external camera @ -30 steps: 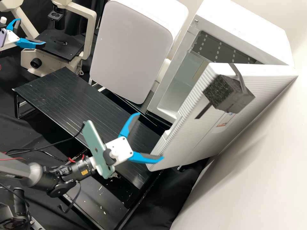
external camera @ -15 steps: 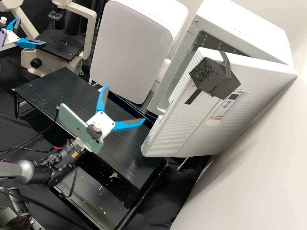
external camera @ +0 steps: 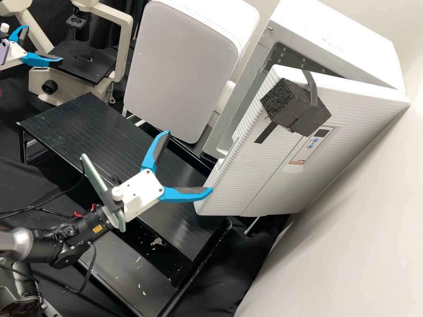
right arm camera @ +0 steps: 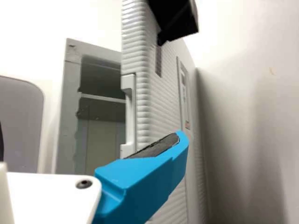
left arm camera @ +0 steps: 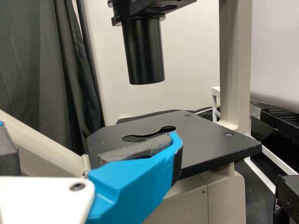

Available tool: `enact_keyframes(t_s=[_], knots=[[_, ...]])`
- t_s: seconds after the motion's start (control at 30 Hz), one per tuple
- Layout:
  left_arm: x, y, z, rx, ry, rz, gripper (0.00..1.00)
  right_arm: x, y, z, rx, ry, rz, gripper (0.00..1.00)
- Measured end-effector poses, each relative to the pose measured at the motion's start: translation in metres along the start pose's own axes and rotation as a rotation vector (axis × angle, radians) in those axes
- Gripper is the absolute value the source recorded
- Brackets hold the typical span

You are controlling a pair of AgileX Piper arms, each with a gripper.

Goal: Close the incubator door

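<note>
The right hand [external camera: 188, 161] points toward the incubator door [external camera: 264, 176], its blue fingers spread wide; the left hand [external camera: 43, 44], also spread, is well apart from the door.

The door [external camera: 251, 176] hides most of the incubator's [external camera: 339, 48] inside. On the far side, the high view's edge cuts off the tops of the microscope [external camera: 124, 44] and white box [external camera: 176, 66]; on the left, it cuts off the arm behind the left gripper [external camera: 44, 44]. Whether the right gripper [external camera: 189, 161] touches the door's near left edge cannot be told. The smallest marks on the panel [external camera: 312, 144] are too small to read. The right wrist view's edge crops the foam block [external camera: 296, 108].
</note>
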Motion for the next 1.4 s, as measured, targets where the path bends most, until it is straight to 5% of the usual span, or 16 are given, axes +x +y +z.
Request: enact_keyframes(t_s=[0.33,0.53,0.73,1.1,1.4], knots=[[0.0,0.0,0.0,0.0,0.0,0.0,1.0,0.04,-0.028,0.037,-0.118,-0.133,-0.088,1.0],[0.0,0.0,0.0,0.0,0.0,0.0,1.0,0.048,-0.033,0.045,-0.124,-0.155,-0.102,1.0],[0.0,0.0,0.0,0.0,0.0,0.0,1.0,0.047,-0.038,0.021,-0.101,-0.07,-0.139,1.0],[0.0,0.0,0.0,0.0,0.0,0.0,1.0,0.06,-0.076,-0.015,0.021,0.14,-0.324,1.0],[0.0,0.0,0.0,0.0,0.0,0.0,1.0,0.057,-0.084,-0.015,0.051,0.104,-0.309,1.0]])
